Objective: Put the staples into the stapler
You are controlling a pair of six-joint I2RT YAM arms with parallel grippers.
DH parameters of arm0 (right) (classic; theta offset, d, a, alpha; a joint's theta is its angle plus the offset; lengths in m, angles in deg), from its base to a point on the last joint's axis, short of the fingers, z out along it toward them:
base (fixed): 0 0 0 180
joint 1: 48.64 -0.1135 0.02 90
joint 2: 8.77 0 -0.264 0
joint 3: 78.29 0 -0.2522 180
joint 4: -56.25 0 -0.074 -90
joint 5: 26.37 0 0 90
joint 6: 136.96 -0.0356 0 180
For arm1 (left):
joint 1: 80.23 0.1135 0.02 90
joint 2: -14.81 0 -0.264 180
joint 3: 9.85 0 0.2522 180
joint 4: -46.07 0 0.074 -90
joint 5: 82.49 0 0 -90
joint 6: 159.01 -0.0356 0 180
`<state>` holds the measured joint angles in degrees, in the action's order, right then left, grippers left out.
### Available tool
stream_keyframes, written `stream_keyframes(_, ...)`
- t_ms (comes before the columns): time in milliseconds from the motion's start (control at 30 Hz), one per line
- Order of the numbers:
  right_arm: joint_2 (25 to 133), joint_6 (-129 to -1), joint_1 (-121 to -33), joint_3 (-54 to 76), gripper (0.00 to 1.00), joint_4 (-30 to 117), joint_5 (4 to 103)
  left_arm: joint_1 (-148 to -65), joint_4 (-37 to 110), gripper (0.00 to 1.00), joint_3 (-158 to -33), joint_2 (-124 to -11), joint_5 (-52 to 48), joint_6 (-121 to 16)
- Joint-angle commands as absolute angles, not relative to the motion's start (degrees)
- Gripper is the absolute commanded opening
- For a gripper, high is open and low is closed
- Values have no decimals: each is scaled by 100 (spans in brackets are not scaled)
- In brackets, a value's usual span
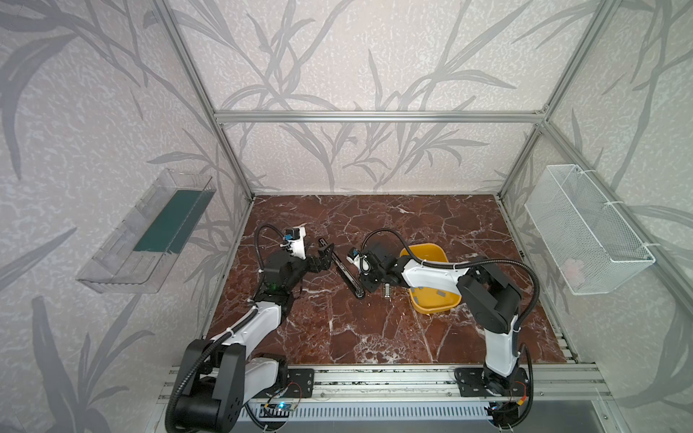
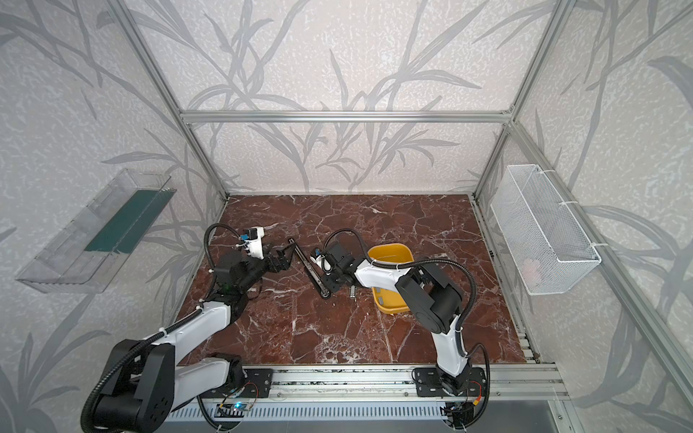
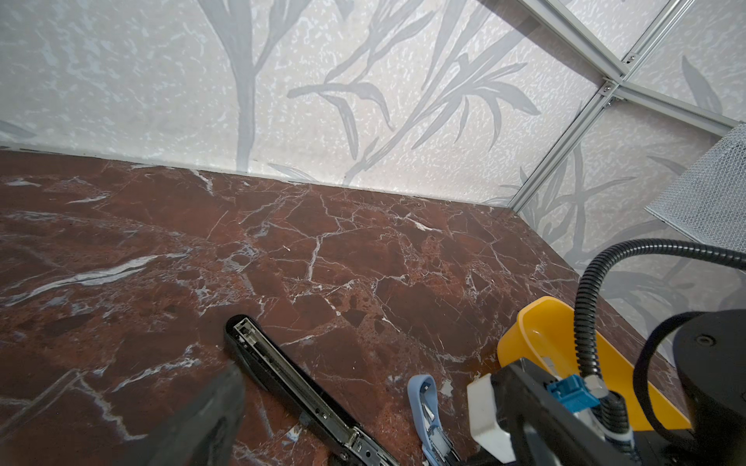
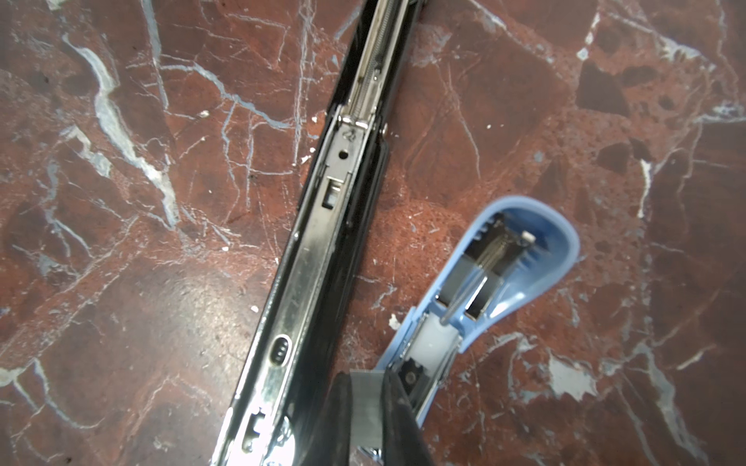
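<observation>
A long black stapler (image 1: 343, 270) (image 4: 315, 250) lies hinged open flat on the marble, its metal channel facing up. My right gripper (image 1: 369, 286) (image 4: 365, 419) is shut on a grey strip of staples (image 4: 365, 399), just beside the channel's near part. A small blue stapler (image 4: 504, 274) (image 3: 424, 399) lies open next to it. My left gripper (image 1: 321, 258) (image 3: 363, 444) stands open, high above the marble. Both of its fingers (image 3: 202, 423) show in the left wrist view.
A yellow bin (image 1: 423, 248) (image 2: 390, 248) stands right of the staplers under my right arm, with more grey strips (image 1: 440, 294) in it. A white mesh basket (image 1: 585, 232) hangs on the right wall and a clear shelf (image 1: 150, 232) on the left wall.
</observation>
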<state>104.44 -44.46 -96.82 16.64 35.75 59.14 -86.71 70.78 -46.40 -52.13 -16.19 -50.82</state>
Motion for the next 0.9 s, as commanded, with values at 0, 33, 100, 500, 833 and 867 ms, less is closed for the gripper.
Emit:
stream_keyframes(0,10411,-4537,-9706,1523,0,3474,6021,-8665,7275,99,-4579,-5111,-1665,-5012)
stream_keyframes(33,10385,-4541,-9700,1534,0,3476,6063,-8665,7274,99,-4584,-5112,-1668,-5012)
stream_keyframes(100,10353,-4556,-9723,1530,0,3484,6188,-8668,7273,99,-4585,-5112,-1665,-5012)
stream_keyframes(500,10086,-4713,-9757,1673,0,3742,6363,-8667,7283,99,-4577,-5124,-1665,-5020)
stream_keyframes(833,10072,-4645,-9759,1929,1,4237,6398,-8667,7282,99,-4572,-5102,-1663,-5021)
stream_keyframes(867,10096,-4644,-9760,1955,1,4283,6403,-8669,7282,99,-4573,-5096,-1663,-5020)
